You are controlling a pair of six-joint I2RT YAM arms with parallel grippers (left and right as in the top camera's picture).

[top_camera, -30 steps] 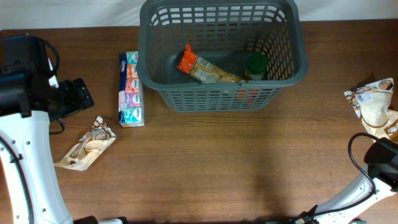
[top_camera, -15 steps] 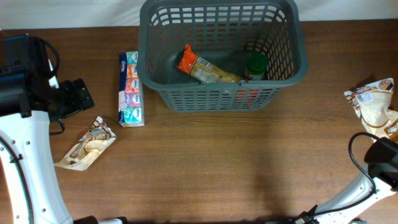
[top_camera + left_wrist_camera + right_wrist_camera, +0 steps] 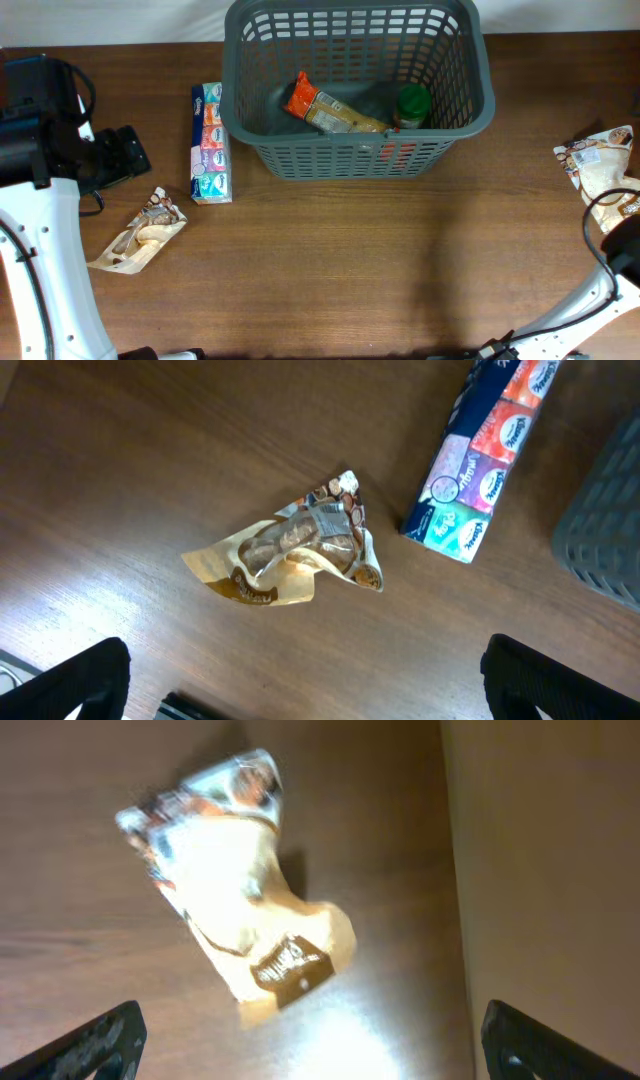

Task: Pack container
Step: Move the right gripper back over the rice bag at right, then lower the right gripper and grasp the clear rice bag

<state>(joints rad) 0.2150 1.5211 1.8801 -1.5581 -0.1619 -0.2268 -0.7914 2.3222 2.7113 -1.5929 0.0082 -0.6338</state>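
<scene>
Our left gripper stands spread wide with nothing between its dark fingertips, which show only in the lower corners of its wrist view. Just beyond it, on the brown wooden table, lies a crumpled tan snack bag with brown print. Further out is a long pack of tissues in blue, red and teal wrappers. That view catches only a corner of the large dark grey slotted plastic basket at its right edge.

From overhead we see the whole basket, upright at the far middle of the table, with the tissue pack just beside its left wall. Only this view looks inside, where a clear packet with an orange end lies on the base and a green-lidded jar stands by the front right wall.

Our right gripper is likewise spread wide and empty. It hangs over a crumpled white and tan bag with a dark label, which looks blurred in its wrist view. From overhead we place that bag near the table's right edge, well apart from the basket, with a black cable looping over its near end
</scene>
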